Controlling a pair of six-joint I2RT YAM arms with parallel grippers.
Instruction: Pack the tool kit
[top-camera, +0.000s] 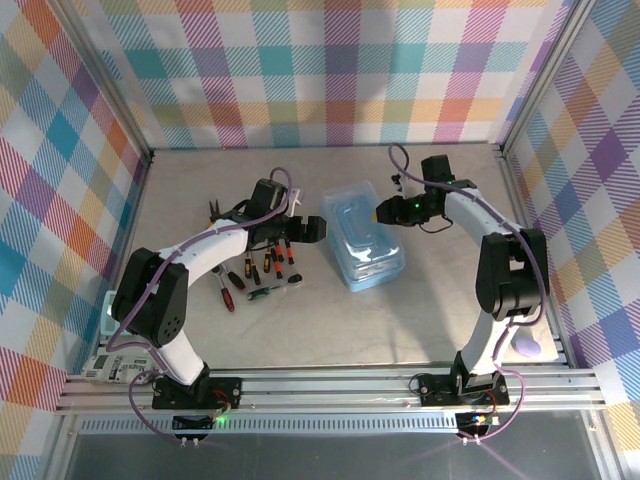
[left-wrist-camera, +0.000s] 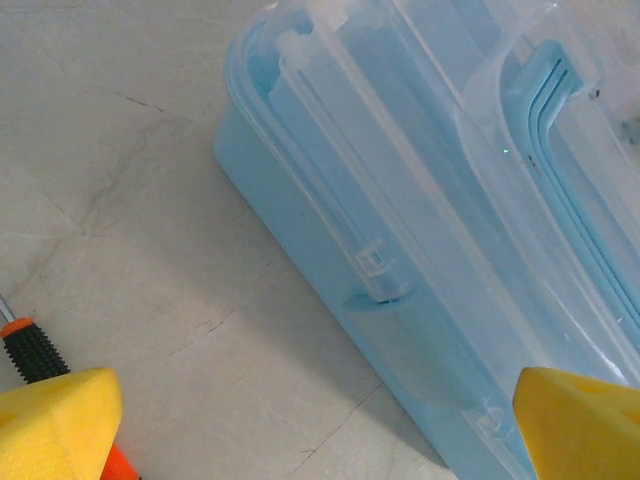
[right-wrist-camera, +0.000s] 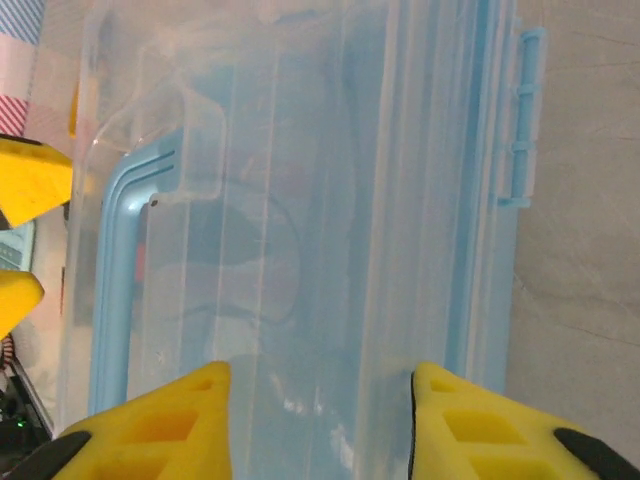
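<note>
Screwdrivers (top-camera: 255, 270) loose on table (top-camera: 450, 330), left of tool box (top-camera: 365, 245): small, light, likely roll; take by handles. Tool box mid-table, lid (right-wrist-camera: 300, 200) shut: thin slick plastic, probably light, may skid; take at latch (left-wrist-camera: 375, 272) or blue handle (right-wrist-camera: 110, 260). Left gripper (top-camera: 308, 228) fingers wide apart just beside box's left wall. Right gripper (top-camera: 383, 212) fingers apart above lid, holding nothing. Shut lid blocks packing.

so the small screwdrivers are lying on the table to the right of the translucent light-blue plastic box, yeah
No: the small red- and black-handled screwdrivers lie on the table to the left of the translucent light-blue plastic box, as the top external view shows.
</note>
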